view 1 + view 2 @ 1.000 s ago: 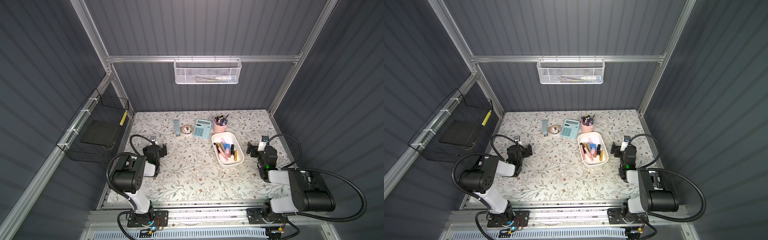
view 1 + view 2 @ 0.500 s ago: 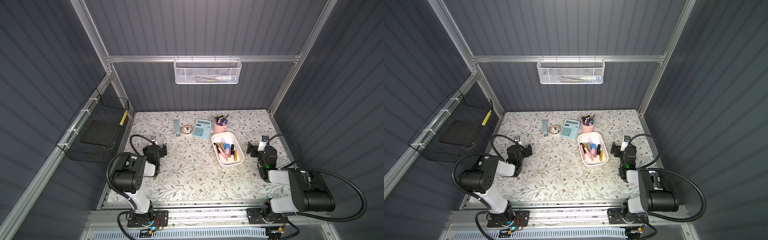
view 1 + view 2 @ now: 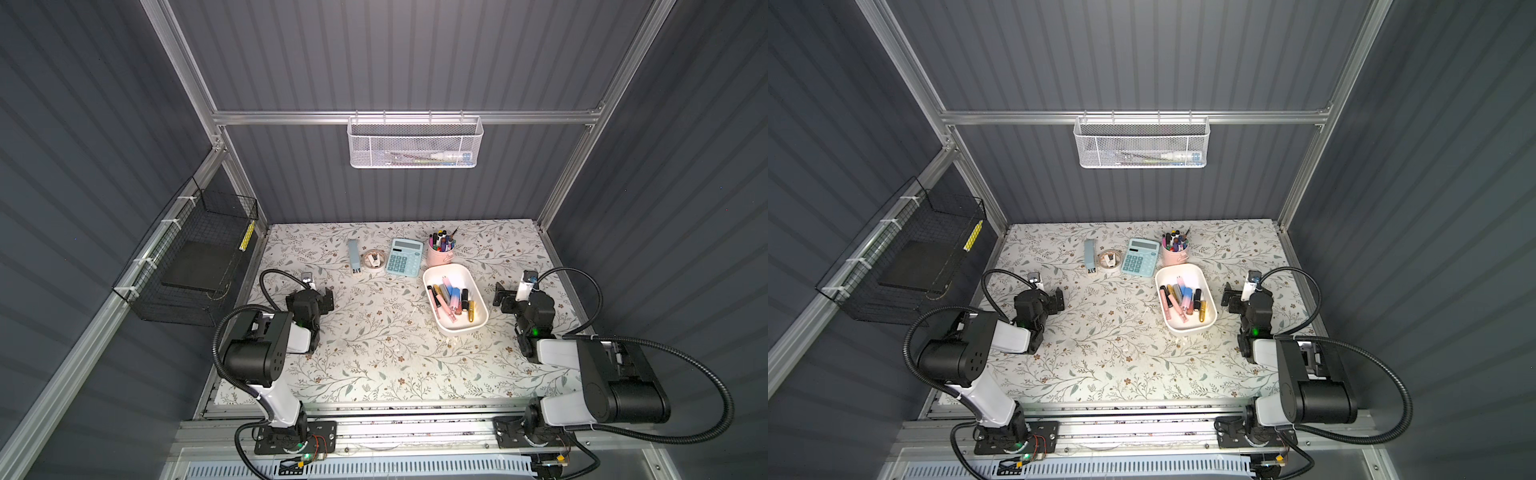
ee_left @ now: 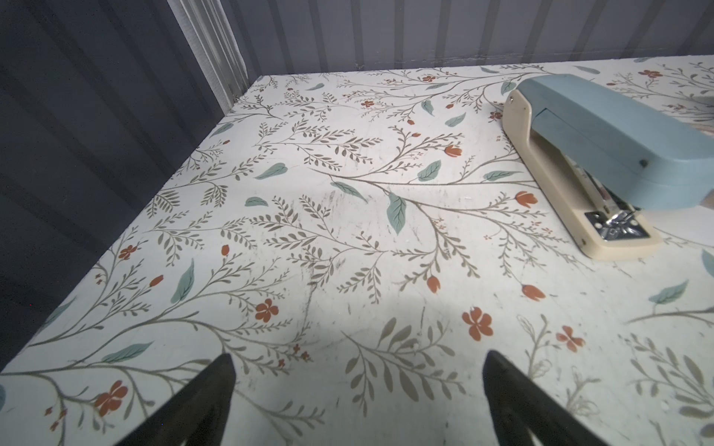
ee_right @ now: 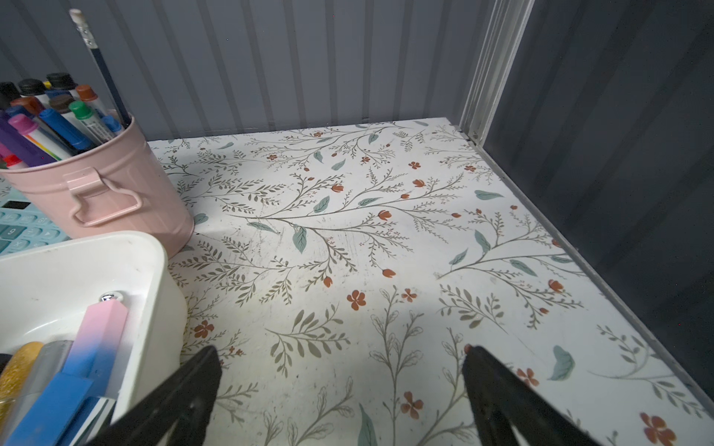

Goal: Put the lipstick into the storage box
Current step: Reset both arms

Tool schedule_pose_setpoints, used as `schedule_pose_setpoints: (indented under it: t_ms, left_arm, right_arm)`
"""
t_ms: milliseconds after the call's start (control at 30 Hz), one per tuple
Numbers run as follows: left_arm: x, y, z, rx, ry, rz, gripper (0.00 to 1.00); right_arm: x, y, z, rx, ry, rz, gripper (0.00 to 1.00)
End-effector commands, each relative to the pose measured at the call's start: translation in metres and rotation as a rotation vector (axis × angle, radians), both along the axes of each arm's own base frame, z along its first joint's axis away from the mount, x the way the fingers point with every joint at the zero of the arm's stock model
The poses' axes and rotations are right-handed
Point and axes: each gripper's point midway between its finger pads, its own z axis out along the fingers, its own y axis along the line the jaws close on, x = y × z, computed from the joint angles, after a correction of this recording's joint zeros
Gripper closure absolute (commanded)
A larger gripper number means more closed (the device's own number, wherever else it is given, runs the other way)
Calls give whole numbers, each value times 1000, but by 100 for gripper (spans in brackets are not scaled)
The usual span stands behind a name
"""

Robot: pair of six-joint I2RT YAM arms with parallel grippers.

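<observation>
On the left wall, one black wire basket (image 3: 187, 266) holds a single dark slab; only the top views show it. The left gripper (image 3: 328, 298) sits over the floral table (image 3: 374, 353). Its wrist view shows two black fingertips (image 4: 208, 394) spread wide apart over bare print, with nothing between them. That wrist view alone shows the one blue-and-cream stapler (image 4: 618, 146) close up, with its metal anvil. In both top views the anvil on the stapler's near end is just a small dark patch.

Next along the back come one tape roll (image 3: 374, 261) and one light-blue calculator (image 3: 404, 257), whose keys are not legible. Then comes one pink pen cup (image 3: 440, 255) full of markers. One white mesh basket (image 3: 415, 145) hangs on the rail above.

The storage box (image 3: 455, 330) stands just beside the cup. The lipsticks (image 3: 455, 297) lie inside it, roughly seven tubes that overlap too much for a sure count. The right wrist view adds detail: a pink-to-blue tube (image 5: 100, 336) and a glittery gold tube (image 5: 19, 367). The right gripper (image 3: 501, 294), near the box's right side, also has its jaws wide apart and empty.
</observation>
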Motion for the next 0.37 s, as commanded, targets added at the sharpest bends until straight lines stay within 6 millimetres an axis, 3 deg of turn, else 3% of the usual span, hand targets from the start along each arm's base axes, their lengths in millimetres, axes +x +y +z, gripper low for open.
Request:
schedule_pose_setpoints:
  t_ms: [0,333]
  left_arm:
    - [2,2,5,17,-18,-2,0]
    - [2,2,5,18,-18,0,0]
  right_arm:
    - [6,-2,3,19,-1,5,1]
    - [6,-2,3,27,1,14,1]
